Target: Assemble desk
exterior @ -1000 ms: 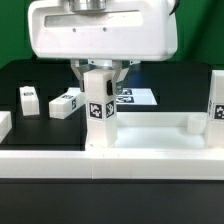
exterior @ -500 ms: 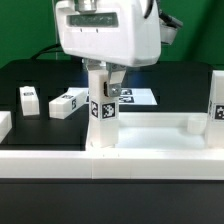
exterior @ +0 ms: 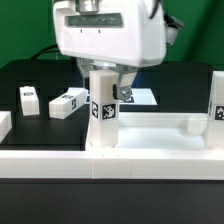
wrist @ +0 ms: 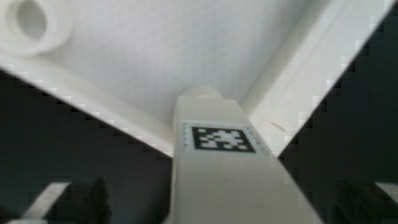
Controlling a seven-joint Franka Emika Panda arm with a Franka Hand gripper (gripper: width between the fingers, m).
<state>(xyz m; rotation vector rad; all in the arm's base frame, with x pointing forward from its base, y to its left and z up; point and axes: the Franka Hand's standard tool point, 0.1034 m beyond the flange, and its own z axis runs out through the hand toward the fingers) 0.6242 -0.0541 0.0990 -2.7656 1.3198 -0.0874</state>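
The white desk tabletop lies rim up on the black table. One tagged square leg stands upright in its corner at the exterior view's left, and a second leg stands at the right corner. My gripper hangs straight over the left leg with a finger on either side of it. In the wrist view the leg runs up the middle over the tabletop's inside, with a round socket beyond it. The gripper is open there. Dark gaps show between both fingers and the leg.
Two loose tagged legs lie on the black table at the exterior view's left. The marker board lies behind the gripper. A long white rail runs along the front. A white piece sits at the left edge.
The gripper head has turned about its vertical axis and shifted slightly to the exterior view's right. The leg stays upright in its corner. The gripper has opened wider in the last half second.
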